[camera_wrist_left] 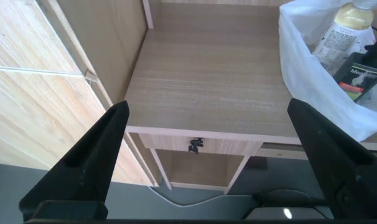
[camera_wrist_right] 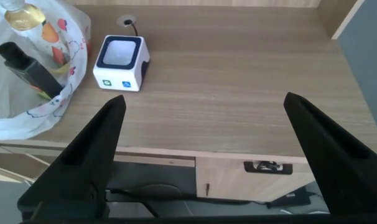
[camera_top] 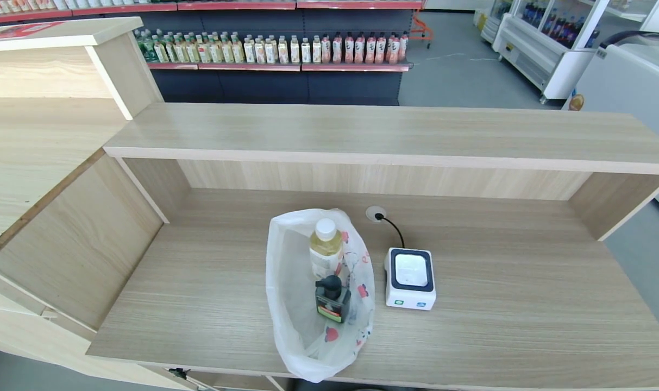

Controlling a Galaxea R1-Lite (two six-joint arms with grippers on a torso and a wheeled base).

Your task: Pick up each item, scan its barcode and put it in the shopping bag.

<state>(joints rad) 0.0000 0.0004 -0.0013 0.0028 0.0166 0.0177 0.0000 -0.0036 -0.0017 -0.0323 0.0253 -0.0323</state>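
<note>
The left jaws are wide open and hold nothing, with their two dark fingers (camera_wrist_left: 92, 158) far apart. They hang in front of the near edge of the wooden desk (camera_top: 525, 304), not touching it. The right jaws are wide open too, with nothing between their fingers (camera_wrist_right: 83, 162), and they also hang just off the near edge of the desk. The white shopping bag (camera_top: 286, 282), which has red pictures on it, lies on the desk ahead of the left jaws and off to their right. From the right jaws it is ahead and far off to their left. The mouth of the bag is open. Inside it are two things. One is a bottle of yellow drink (camera_top: 325, 247) with a white cap, at the end of the bag far from the jaws. The other is a small dark bottle (camera_top: 332, 301) with a black pump top, closer to the jaws and just beside the drink bottle. The white scanner (camera_top: 410, 277) sits on the desk just beside the bag, ahead of the right jaws and a little to their left. Its black cable (camera_top: 394, 231) runs away from the jaws into a round hole (camera_top: 375, 213) in the desk.
</note>
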